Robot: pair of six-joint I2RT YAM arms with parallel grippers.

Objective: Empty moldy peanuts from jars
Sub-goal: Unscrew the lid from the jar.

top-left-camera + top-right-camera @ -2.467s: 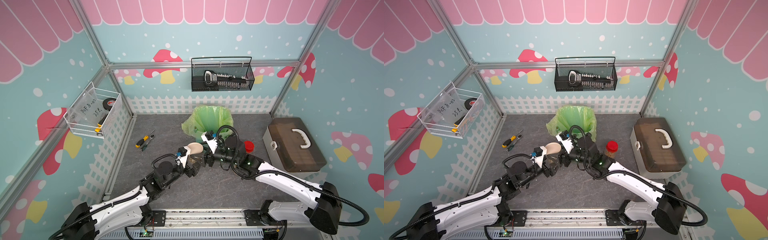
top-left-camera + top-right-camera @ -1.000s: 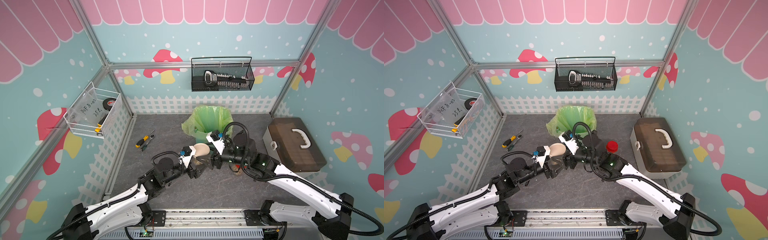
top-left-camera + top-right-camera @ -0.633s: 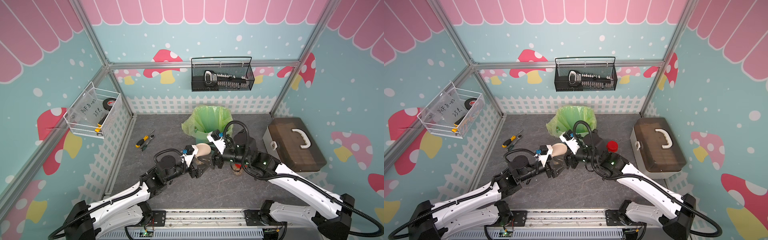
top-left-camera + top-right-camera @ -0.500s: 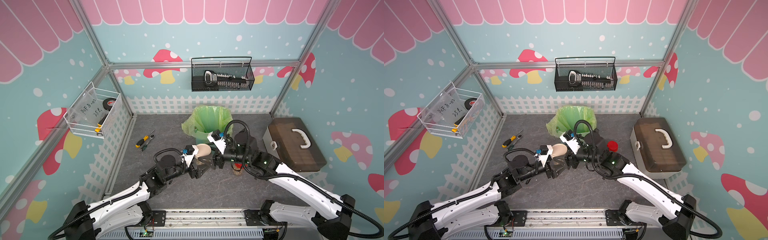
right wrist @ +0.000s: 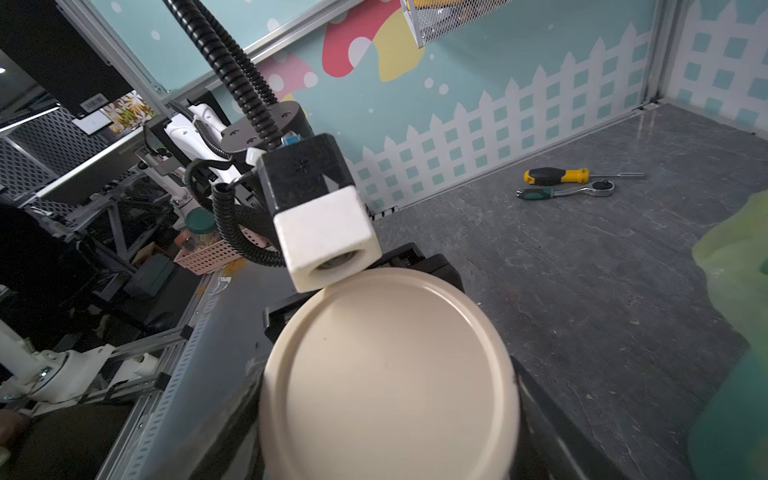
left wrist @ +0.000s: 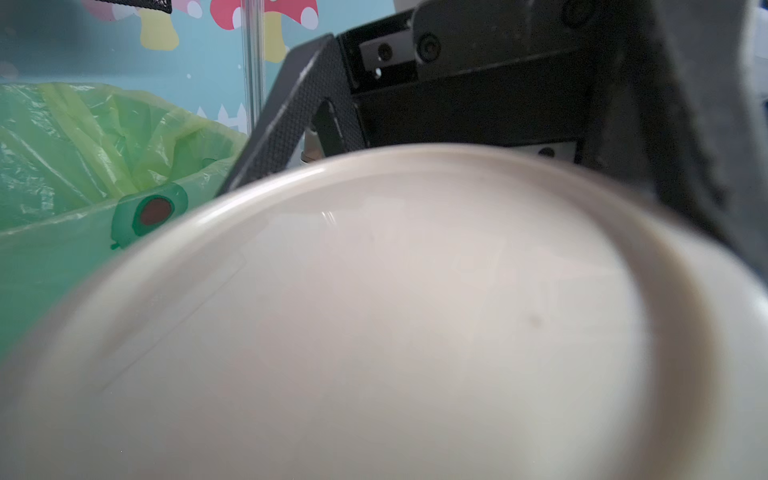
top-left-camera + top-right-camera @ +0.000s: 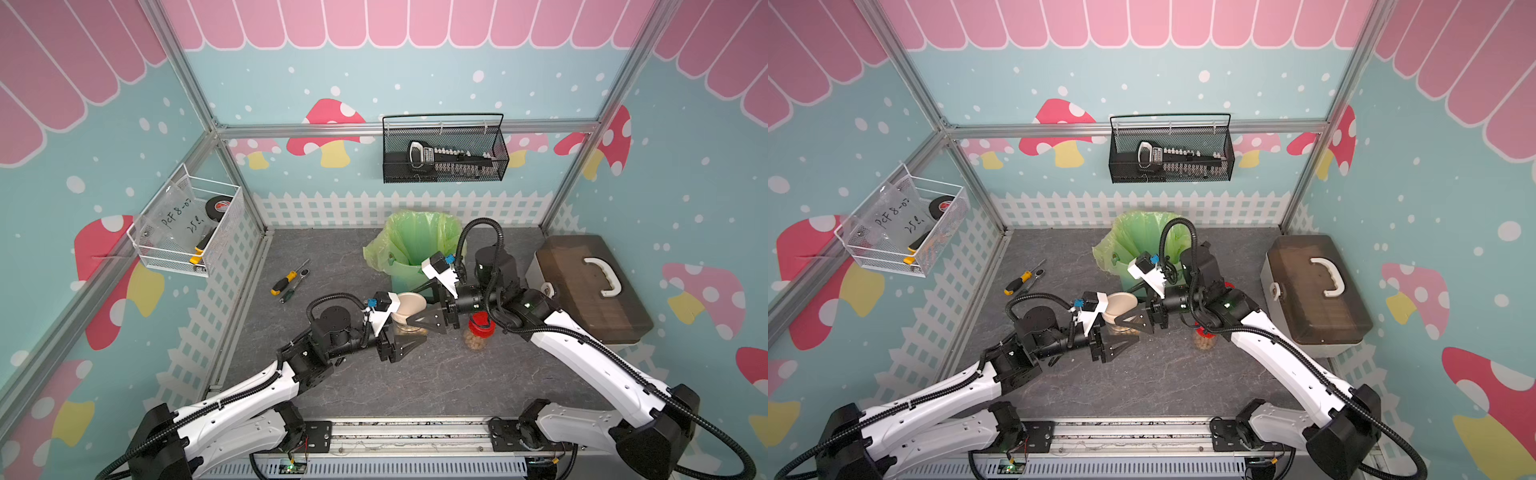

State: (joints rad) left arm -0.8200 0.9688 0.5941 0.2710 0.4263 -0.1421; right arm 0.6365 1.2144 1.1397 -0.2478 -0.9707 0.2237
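- Beige-lidded jar (image 7: pixel 404 327) at frame centre, body clamped in left tool (image 7: pixel 411 331).
- Beige lid (image 7: pixel 411 302) pinched by right tool (image 7: pixel 412 306).
- Red-lidded jar (image 7: pixel 478 330) of peanuts (image 7: pixel 476 343) upright on desk (image 7: pixel 415 382), just right of centre.

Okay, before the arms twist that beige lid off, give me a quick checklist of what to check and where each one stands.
1. Left gripper clamps the jar below its lid: ok.
2. Right gripper closed around the beige lid: ok.
3. Jar upright, peanuts inside: ok.
4. Green-bagged bin open, just behind the jar: ok.
5. Red-lidded jar clear of the right arm passing above it: ok.
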